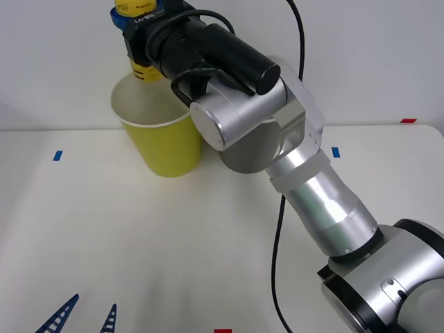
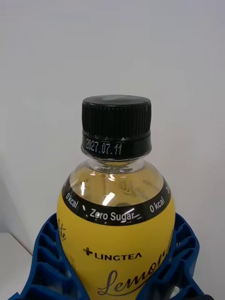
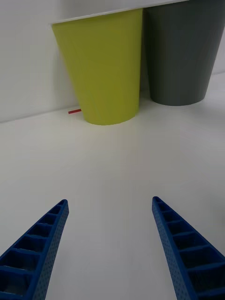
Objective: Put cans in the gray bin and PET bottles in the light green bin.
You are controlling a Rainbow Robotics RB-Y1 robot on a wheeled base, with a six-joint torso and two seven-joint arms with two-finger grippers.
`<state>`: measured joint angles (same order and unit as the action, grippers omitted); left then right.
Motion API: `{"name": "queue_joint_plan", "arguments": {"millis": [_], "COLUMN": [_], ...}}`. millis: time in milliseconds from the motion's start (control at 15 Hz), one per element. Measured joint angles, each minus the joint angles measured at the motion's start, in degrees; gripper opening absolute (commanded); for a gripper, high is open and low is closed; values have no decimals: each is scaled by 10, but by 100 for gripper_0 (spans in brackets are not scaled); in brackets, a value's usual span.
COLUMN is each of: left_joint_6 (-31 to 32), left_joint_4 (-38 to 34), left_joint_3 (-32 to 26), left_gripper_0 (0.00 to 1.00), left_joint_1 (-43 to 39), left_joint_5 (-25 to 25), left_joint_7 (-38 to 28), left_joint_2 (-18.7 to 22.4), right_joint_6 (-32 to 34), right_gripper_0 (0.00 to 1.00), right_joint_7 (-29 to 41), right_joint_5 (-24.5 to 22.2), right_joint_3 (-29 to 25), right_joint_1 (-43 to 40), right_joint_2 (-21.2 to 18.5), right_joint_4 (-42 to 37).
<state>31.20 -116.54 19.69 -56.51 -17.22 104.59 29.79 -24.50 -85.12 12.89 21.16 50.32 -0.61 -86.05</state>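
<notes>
You are holding the PET bottle (image 2: pixel 115 220) clamped in the right gripper (image 1: pixel 142 31) above the light green bin (image 1: pixel 166 149); center it over the opening before releasing.

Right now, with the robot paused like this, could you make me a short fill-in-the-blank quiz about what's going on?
1. The right gripper holds a bottle whose screw cap is ____ in colour.
2. In the front view, that bottle hangs above the open mouth of the ____ bin.
3. The left gripper hovers low over the table with its jaws ____.
4. Beside the light green bin stands a second bin, coloured ____.

Missing words: black; light green; open; gray
</notes>
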Motion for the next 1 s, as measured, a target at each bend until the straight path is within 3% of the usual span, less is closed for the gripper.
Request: {"name": "queue_joint_plan", "arguments": {"millis": [67, 133, 200, 733, 1000], "left_joint_6": [0, 0, 0, 0, 0], "left_joint_4": [0, 0, 0, 0, 0], "left_joint_3": [0, 0, 0, 0, 0], "left_gripper_0": [60, 61, 60, 60, 61], "left_joint_1": [0, 0, 0, 0, 0], "left_joint_5": [0, 0, 0, 0, 0], "left_joint_7": [0, 0, 0, 0, 0], "left_joint_2": [0, 0, 0, 0, 0], "right_joint_6": [0, 0, 3, 25, 28], "right_gripper_0": [73, 94, 100, 100, 100], "right_joint_7": [0, 0, -1, -3, -6], "right_joint_5": [-11, -17, -19, -14, -12], "right_joint_3": [0, -1, -2, 1, 25], "right_joint_1": [0, 0, 0, -4, -77], "right_joint_2": [1, 2, 4, 14, -29], "right_joint_4": [0, 0, 0, -6, -106]}}
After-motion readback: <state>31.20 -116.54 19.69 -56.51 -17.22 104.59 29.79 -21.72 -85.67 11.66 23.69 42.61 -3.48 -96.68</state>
